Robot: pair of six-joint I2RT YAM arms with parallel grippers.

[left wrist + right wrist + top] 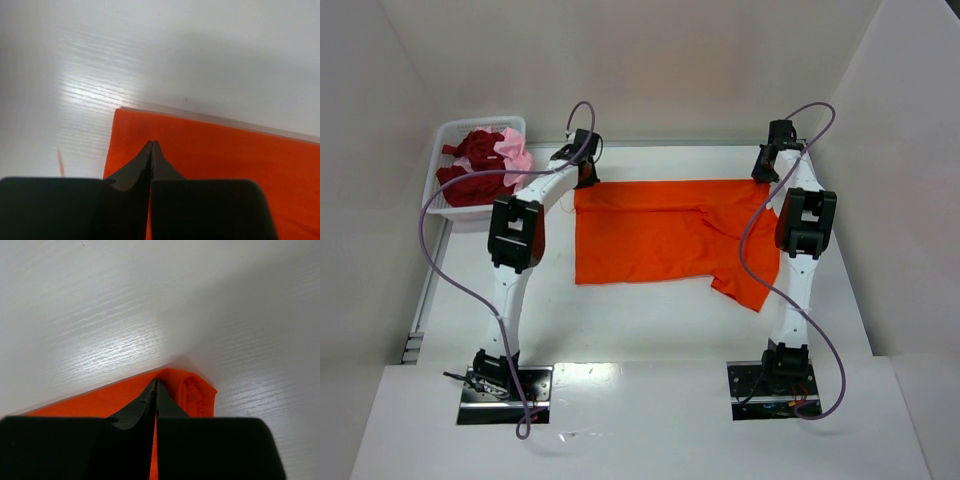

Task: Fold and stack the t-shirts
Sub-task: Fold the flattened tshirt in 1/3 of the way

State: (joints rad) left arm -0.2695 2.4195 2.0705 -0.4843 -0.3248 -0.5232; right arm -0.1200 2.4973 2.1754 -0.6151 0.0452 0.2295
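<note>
The orange t-shirt (660,235) lies spread on the tabletop (650,330), with one sleeve trailing toward the near right. The left fingers (136,169) are pressed together on its far-left corner. The right fingers (171,407) are together on the far-right corner, at the shoulder end. Each seems to pinch cloth, though I cannot tell how many layers. The risk is a thin bite (the left tips sit just inside the edge): on lifting, a corner could slip free and skew the fold. The dark red shirts (475,170) and pink shirt (515,152) lie in the basket (448,130).
</note>
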